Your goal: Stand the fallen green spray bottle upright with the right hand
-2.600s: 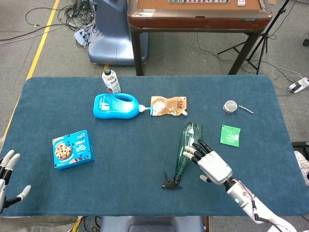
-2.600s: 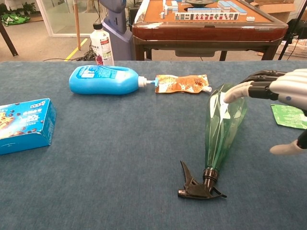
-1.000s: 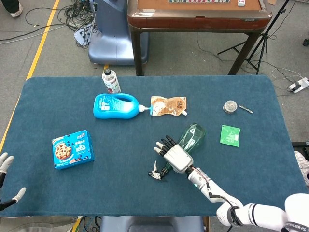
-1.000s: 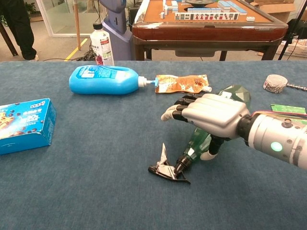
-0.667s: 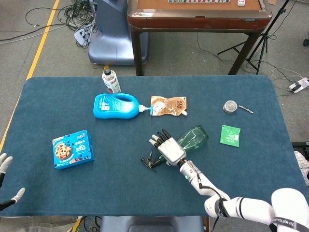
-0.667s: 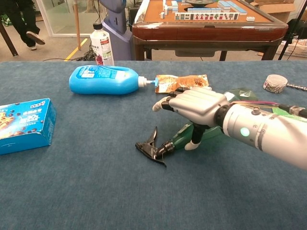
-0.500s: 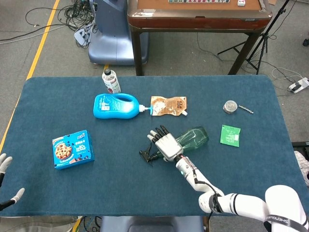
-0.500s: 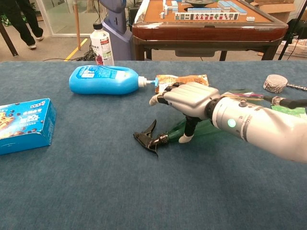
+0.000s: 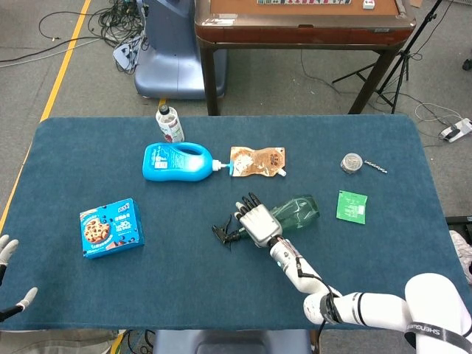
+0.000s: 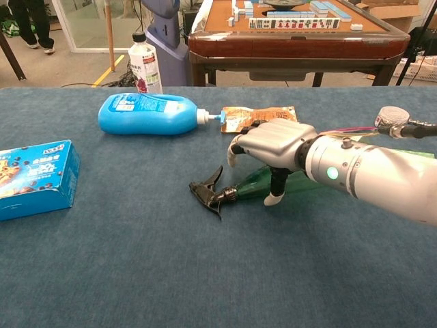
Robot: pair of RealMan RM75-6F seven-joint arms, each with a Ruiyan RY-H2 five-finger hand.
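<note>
The green bottle [image 10: 254,184] lies on its side near the middle of the blue table [image 9: 221,295], its black trigger head [image 10: 207,190] pointing toward the robot's left and its body running off to the right under the right hand [image 10: 270,150]. That hand sits over the bottle's neck end with fingers [image 10: 239,147] curved down across it and the thumb [image 10: 276,186] coming down on the near side; I cannot tell whether it truly grips the bottle or only cups over it. In the head view the same hand [image 9: 256,220] covers the neck, and the clear green body [image 9: 297,211] shows beyond it. The left hand [image 9: 9,273] is at the near left edge of the table, well apart from everything, fingers spread and holding nothing. A blue jug [image 9: 177,161] lies on its side farther back, its cap just beside an orange pouch [image 9: 257,162]. A small upright bottle [image 9: 169,123] stands at the far edge behind the jug. A blue cookie box [image 9: 111,227] lies to the left. To the right are a green packet [image 9: 352,206] and a small round tin [image 9: 352,162].
</note>
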